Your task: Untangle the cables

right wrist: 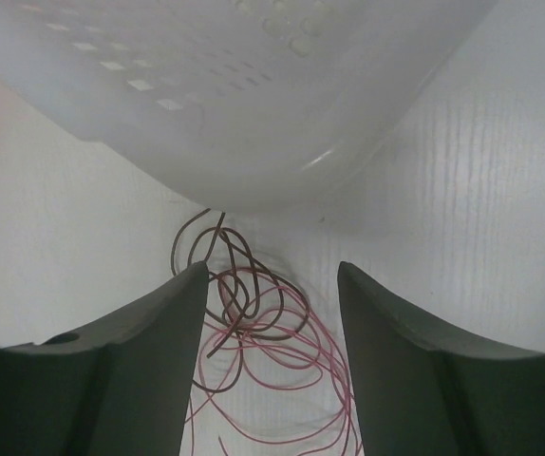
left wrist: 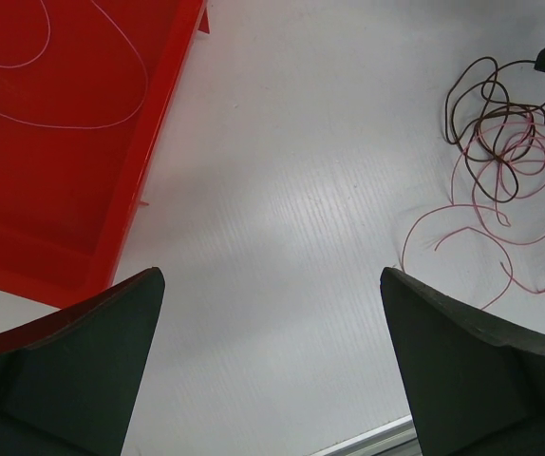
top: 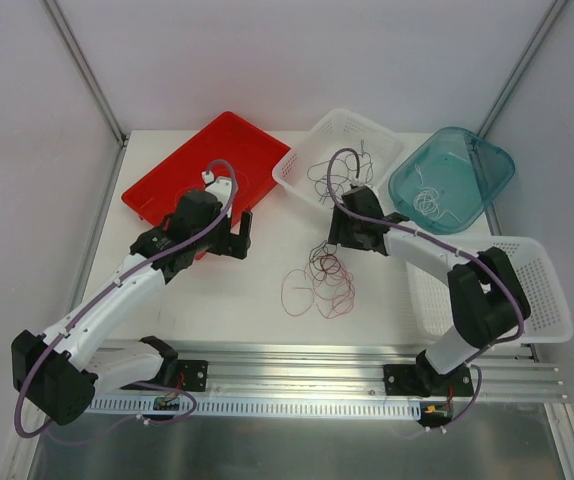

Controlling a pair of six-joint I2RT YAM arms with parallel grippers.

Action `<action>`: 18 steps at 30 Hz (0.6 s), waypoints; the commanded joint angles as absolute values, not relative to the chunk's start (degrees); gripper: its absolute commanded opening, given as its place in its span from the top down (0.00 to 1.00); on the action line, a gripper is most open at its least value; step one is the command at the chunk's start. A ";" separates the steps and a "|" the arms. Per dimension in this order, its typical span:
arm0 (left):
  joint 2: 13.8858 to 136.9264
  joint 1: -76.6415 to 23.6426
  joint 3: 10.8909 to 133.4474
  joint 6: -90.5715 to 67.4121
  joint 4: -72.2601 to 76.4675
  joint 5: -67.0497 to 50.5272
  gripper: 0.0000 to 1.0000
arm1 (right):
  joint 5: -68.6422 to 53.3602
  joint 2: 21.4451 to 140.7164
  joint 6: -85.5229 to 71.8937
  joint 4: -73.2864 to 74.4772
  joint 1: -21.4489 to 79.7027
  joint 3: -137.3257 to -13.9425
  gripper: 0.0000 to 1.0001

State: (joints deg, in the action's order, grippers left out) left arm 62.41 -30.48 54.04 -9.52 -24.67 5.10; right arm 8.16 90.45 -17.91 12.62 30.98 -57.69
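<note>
Now the main knot of cables (top: 325, 282), dark brown and red-pink loops, lies on the table (top: 257, 290) between the two arms, just in front of the basket (top: 292, 180). The right gripper (right wrist: 271, 268) hangs right over the knot's far end, close to the basket's wall. Its jaws stand partway apart, narrower than the left's, with dark and pink strands showing in the gap between the fingers. Whether a pad touches any strand I cannot tell; no strand looks pinched. The left gripper (left wrist: 271, 275) hovers above bare table beside the red tray (top: 167, 185), jaws spread wide and holding nothing, well apart from the knot, which lies off to its right. More thin wires lie elsewhere: dark loops (top: 332, 170) in the basket, a whitish coil (top: 429, 200) in the teal bin (top: 497, 165), and a pale wire (left wrist: 83, 127) in the tray. A second white basket (top: 547, 290) sits at the table's right edge, beside the right arm
</note>
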 commanded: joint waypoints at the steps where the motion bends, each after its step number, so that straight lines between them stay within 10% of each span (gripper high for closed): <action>1: 62.23 -29.36 53.96 -8.70 -23.47 4.75 0.01 | 8.18 92.37 -19.42 7.65 32.61 -59.50 0.40; 11: 63.37 -28.39 54.14 -8.79 -23.47 3.52 0.01 | 7.38 96.77 -19.16 6.06 34.36 -59.15 0.60; 18: 63.81 -28.04 54.14 -8.79 -23.47 3.25 0.01 | 12.37 92.91 -13.82 12.81 38.22 -63.53 0.96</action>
State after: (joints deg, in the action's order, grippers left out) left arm 63.53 -28.75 54.04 -9.52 -24.67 4.47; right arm 8.64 96.66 -17.06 9.80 35.88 -58.98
